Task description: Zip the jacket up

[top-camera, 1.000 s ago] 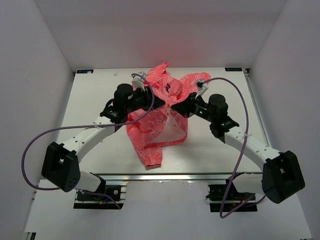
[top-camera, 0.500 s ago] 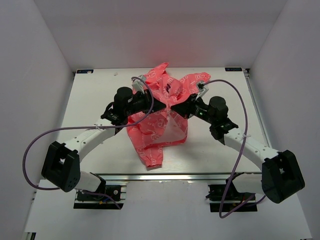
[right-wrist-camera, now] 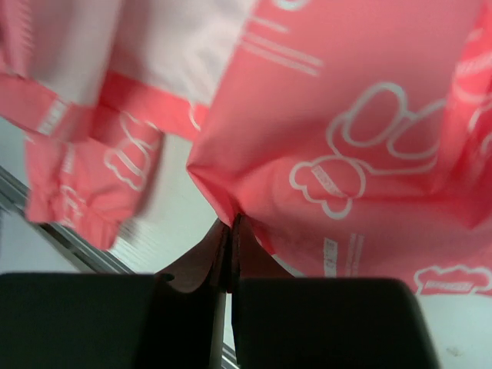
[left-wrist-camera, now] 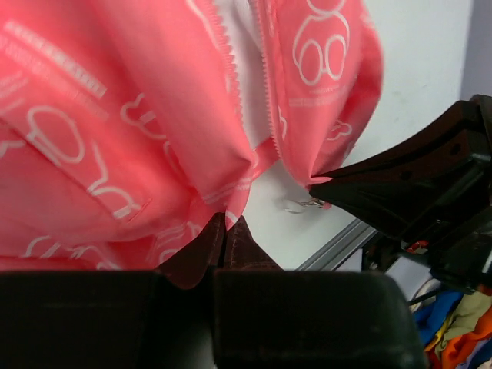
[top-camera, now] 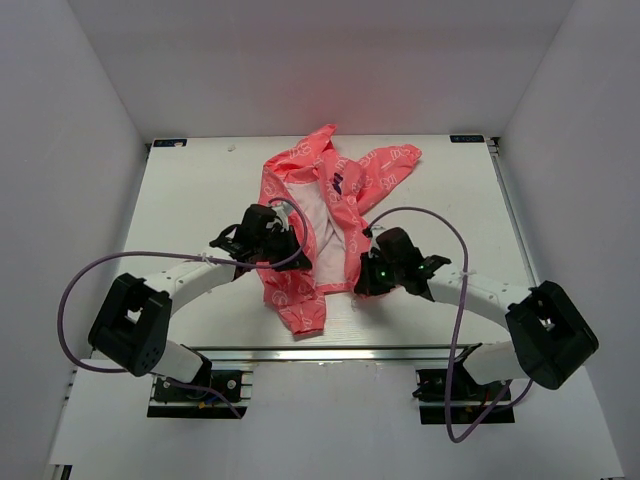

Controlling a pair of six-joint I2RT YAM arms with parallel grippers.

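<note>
Two arms reach in low over the table (top-camera: pixel 200 190), one on each side of the jacket (top-camera: pixel 320 215). It lies crumpled at the middle, its sleeves and hood spread toward the far edge and a narrow end of cloth trailing to the near edge. The front is parted, so the white lining (top-camera: pixel 318 215) shows between the pink panels.

The left end effector (top-camera: pixel 292 250) is pinched shut on a fold of pink fabric at the left front panel. From its wrist camera the fingers meet with cloth caught between them, and both rows of zipper teeth (left-wrist-camera: pixel 227 54) run apart above. The right end effector (top-camera: pixel 362 280) is likewise clamped on the jacket, on the lower corner of the right panel, with its tips closed tight on a pink point of cloth.
</note>
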